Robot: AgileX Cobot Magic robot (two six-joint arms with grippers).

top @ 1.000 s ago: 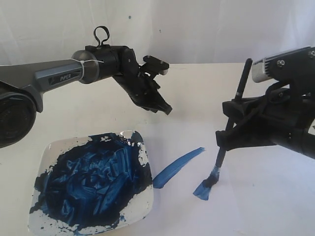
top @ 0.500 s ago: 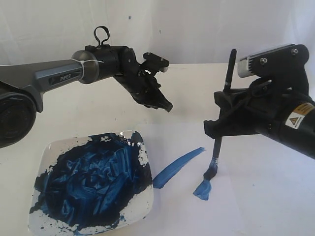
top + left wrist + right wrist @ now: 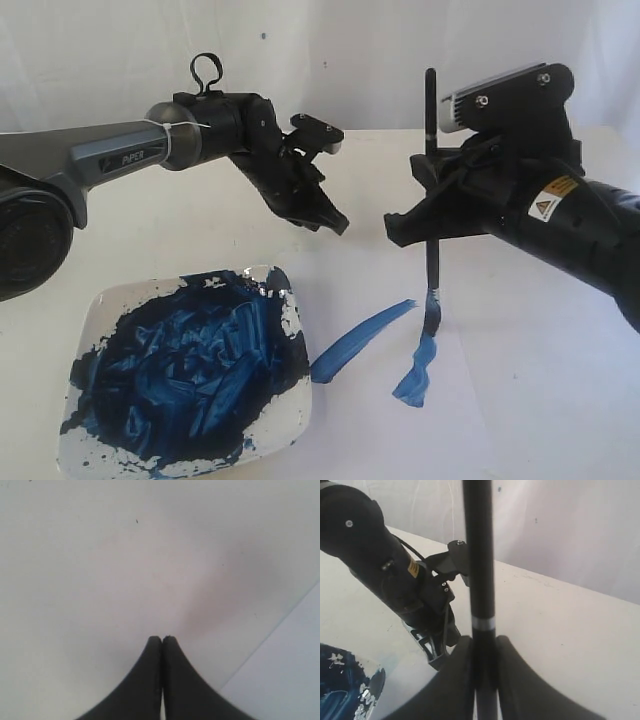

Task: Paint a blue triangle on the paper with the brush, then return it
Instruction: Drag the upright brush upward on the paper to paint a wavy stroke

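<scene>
Exterior view showed a cream desk before a wrinkled white backdrop, with a flat white paper sheet on it. Right hand clamped the long black-handled paintbrush upright, its bristles touching the paper at the upper end of a thick mid-blue stroke. Left hand was closed and empty, off the desk near the paint-smeared white square plate.
</scene>
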